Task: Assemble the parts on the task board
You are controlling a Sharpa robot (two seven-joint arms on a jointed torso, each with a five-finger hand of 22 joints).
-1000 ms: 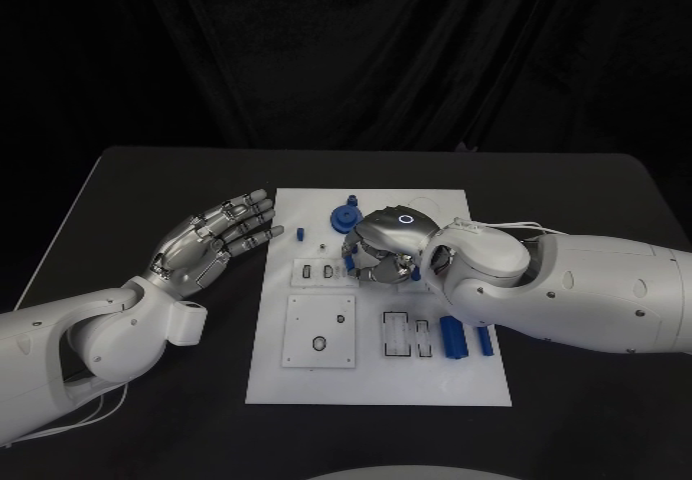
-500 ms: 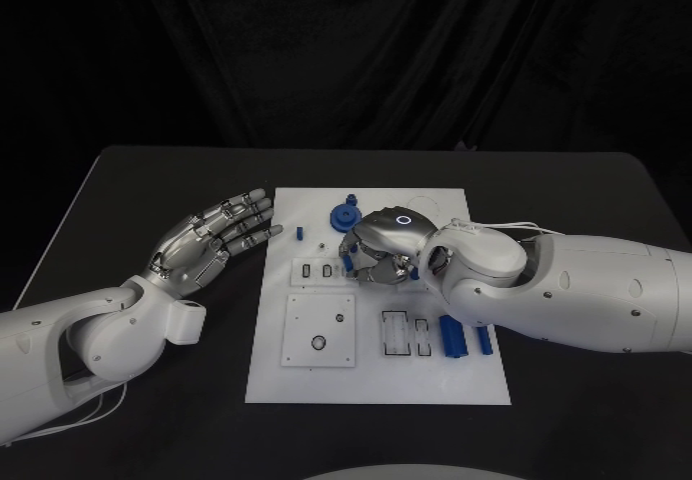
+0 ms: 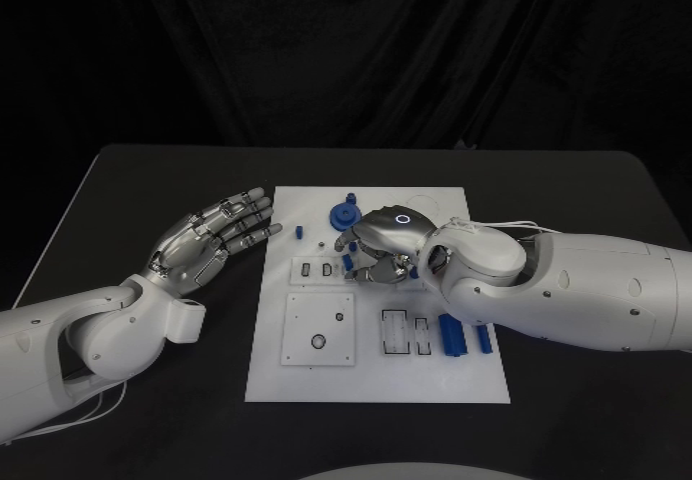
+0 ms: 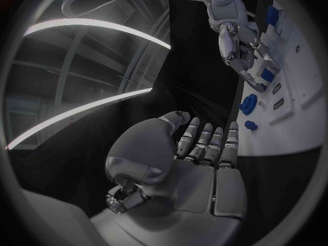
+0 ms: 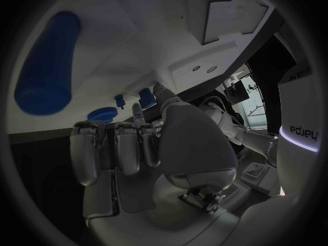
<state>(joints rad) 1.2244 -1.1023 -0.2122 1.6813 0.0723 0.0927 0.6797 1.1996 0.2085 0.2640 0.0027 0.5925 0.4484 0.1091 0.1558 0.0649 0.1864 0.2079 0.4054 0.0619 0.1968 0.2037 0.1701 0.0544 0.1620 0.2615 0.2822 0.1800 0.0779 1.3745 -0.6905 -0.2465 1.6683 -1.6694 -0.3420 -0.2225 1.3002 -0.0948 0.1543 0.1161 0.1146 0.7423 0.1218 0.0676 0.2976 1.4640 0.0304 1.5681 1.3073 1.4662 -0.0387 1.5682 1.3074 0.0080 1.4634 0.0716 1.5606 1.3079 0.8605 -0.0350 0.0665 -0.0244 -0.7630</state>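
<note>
Barely anything shifts: my right hand [image 3: 378, 252] keeps hovering curled over the task board [image 3: 378, 385].
Whether it holds a part I cannot tell; my left hand [image 3: 214, 240] stays open, empty, beside the board.

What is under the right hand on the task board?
The right hand hovers over the task board, fingers curled down beside a blue part. Whatever sits directly beneath its palm is covered.

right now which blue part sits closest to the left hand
The small blue peg by the task board's left edge, nearest the left hand's fingertips; the others lie further right.
</note>
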